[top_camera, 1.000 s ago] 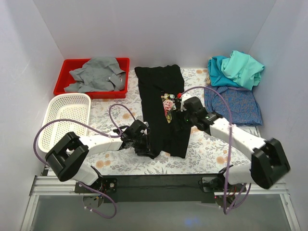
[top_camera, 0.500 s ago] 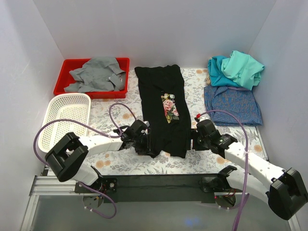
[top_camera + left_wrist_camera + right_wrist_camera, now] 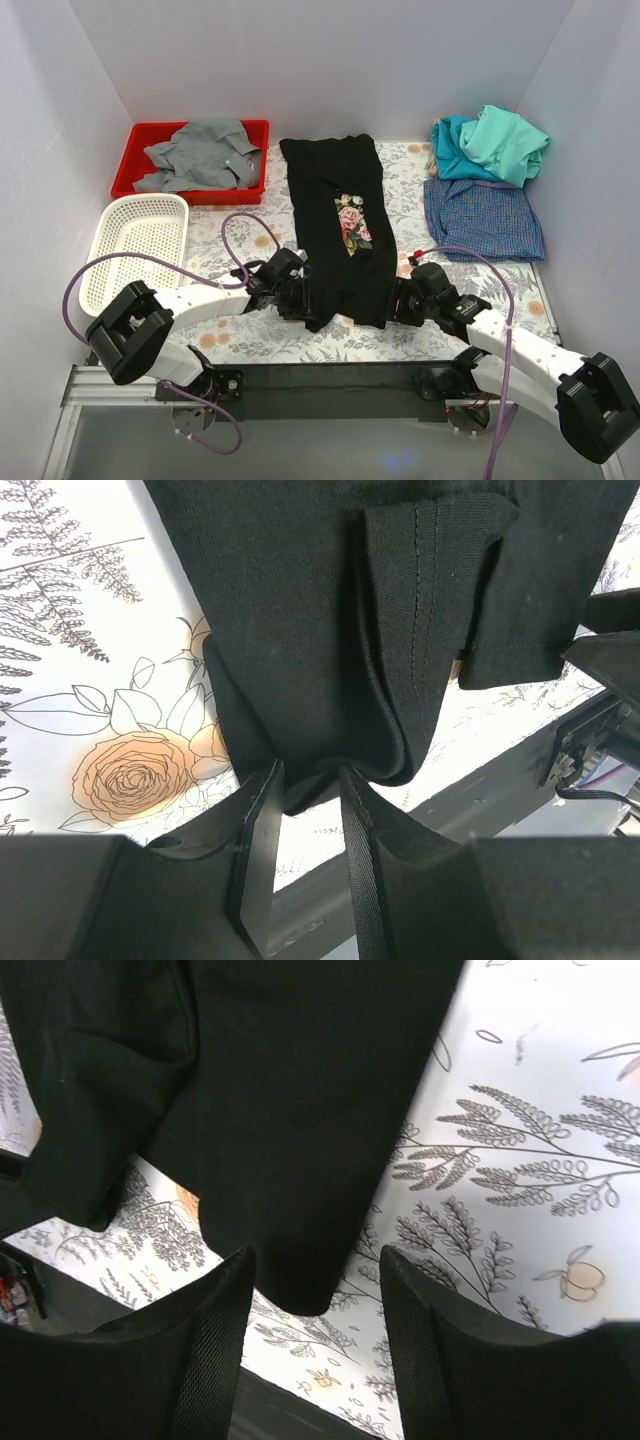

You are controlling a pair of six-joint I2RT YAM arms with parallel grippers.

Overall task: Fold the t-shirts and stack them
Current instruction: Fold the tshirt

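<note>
The black t-shirt (image 3: 335, 215) lies folded into a long strip at the table's middle, its pink-rose print (image 3: 351, 222) facing up. My left gripper (image 3: 308, 300) is slightly open at the shirt's near-left corner. In the left wrist view, bunched black cloth (image 3: 350, 610) runs down between the jaws of the gripper (image 3: 308, 780). My right gripper (image 3: 395, 302) is open at the near-right corner. In the right wrist view that corner (image 3: 290, 1110) lies flat, reaching between the spread jaws of the gripper (image 3: 318, 1265). Teal (image 3: 450, 138), mint-green (image 3: 508, 140) and blue-checked (image 3: 485, 220) shirts lie at the back right.
A red bin (image 3: 140, 170) holding a grey shirt (image 3: 200, 155) stands at the back left. A white mesh basket (image 3: 135, 250) is in front of it. The table has a floral cover (image 3: 250, 335). The black front rail (image 3: 330, 378) runs just in front of both grippers.
My right arm has swung from the shirt's middle beside the rose print back and down to its near-right corner. My left gripper has stayed put on the near-left corner.
</note>
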